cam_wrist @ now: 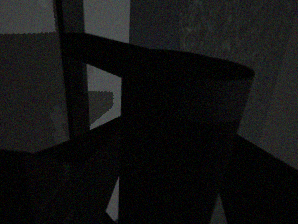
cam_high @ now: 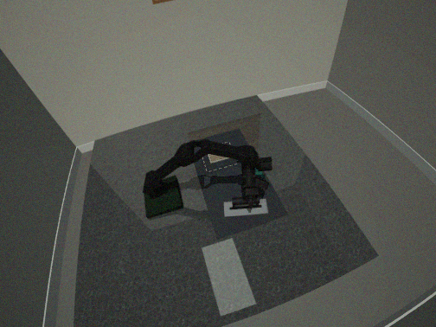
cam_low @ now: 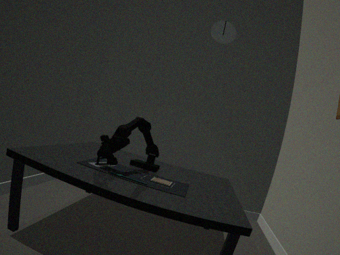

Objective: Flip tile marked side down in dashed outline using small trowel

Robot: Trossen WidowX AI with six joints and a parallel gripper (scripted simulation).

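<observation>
The tan tile [cam_high: 217,158] [cam_low: 162,181] lies flat inside the white dashed outline [cam_high: 221,168] at the far end of the dark mat [cam_high: 272,208] [cam_low: 179,189]. I cannot tell which face is up. The trowel [cam_high: 259,208] [cam_low: 96,164] shows as a pale flat blade resting on the near end of the mat, well apart from the tile. My gripper [cam_high: 250,207] [cam_low: 102,162] is right down over it, its fingers parted around the dark handle. The wrist view is almost black and shows only dark shapes over a pale patch.
A thin teal thing [cam_high: 259,174] [cam_low: 125,173] lies on the mat between tile and trowel, partly behind the arm. The arm's green base plate [cam_high: 166,203] sits left of the mat. A pale strip [cam_high: 227,277] lies nearer the front.
</observation>
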